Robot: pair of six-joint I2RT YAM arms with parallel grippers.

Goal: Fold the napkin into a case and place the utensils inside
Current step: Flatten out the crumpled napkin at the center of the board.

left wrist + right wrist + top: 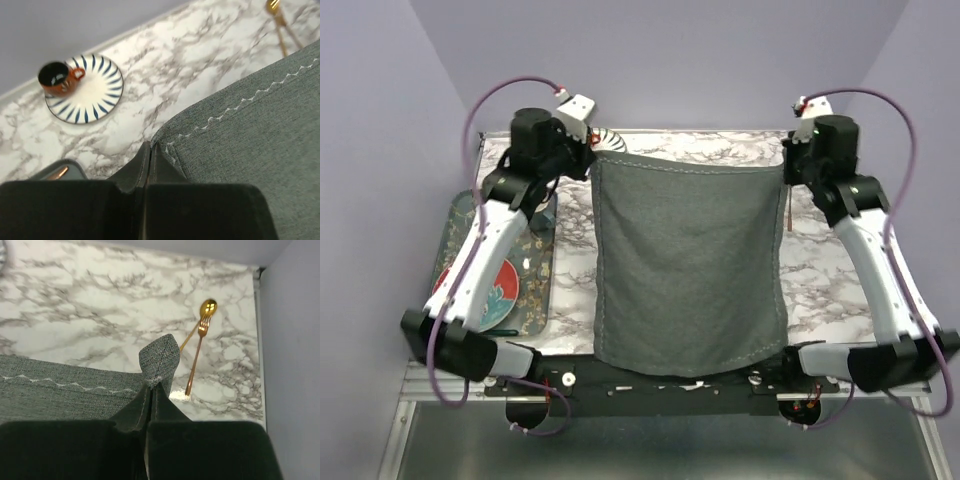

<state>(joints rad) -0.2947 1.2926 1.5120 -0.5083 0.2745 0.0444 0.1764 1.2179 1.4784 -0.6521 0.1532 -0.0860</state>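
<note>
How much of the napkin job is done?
Hardly begun. Done: each gripper has pinched a corner of the napkin. In hand: the left gripper and right gripper hold its far edge up, with no fold visible. Left: all the folding, then tucking in the utensils, which lie out on the table.

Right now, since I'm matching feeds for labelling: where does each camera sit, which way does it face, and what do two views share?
Top external: above and behind the arms, looking down on the table; both arms show, the left gripper and right gripper pinching far corners of the napkin.
Left wrist: on that wrist, looking past its shut fingers to the cup on its saucer.
Right wrist: on that wrist, looking past its shut fingers to the utensils.
Shared: both wrist views show the napkin and the utensils.
</note>
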